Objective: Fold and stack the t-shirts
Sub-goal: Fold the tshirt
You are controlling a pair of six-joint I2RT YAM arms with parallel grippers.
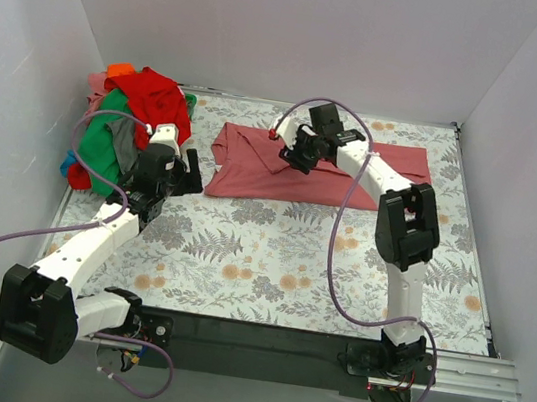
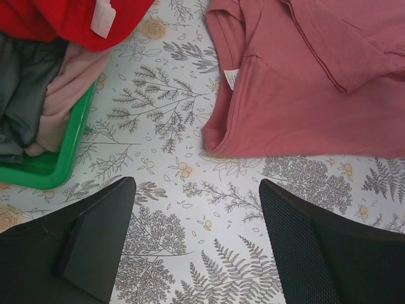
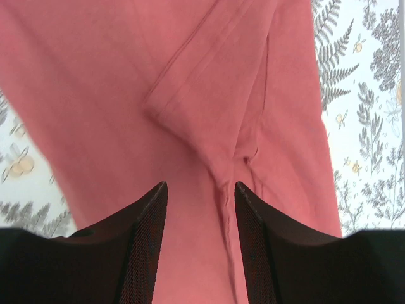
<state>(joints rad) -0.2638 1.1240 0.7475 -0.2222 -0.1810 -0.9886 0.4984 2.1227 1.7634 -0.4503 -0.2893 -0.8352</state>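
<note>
Shirt: salmon tee [image 1: 253, 170] flat on worktop [image 1: 270, 257], pile [image 1: 135, 115] back-left | Left hand [image 2: 196, 185] spread, empty | Right hand [image 3: 200, 187] half-open over crease, grip unclear | Risk: your lift drags both layers, undoing fold.

Table [image 1: 268, 272], far-left corner: heap of t-shirts [image 1: 148, 92], piled in and over a bin [image 2: 63, 152], with some spilling past the bin's rim.

Far edge, from left of centre toward the far-right corner: spread t-shirt [image 1: 252, 173], lying flat on the table, to the right of the bin. A strip of bare table lies between the two. One flap is folded over onto the shirt's own body.

Left gripper [image 2: 196, 185]: above bare table, between the bin and the spread t-shirt, whose near-left corner is just to its right.

Right gripper [image 3: 199, 187]: over the middle of the spread t-shirt, with a fold ridge running between its fingers.
</note>
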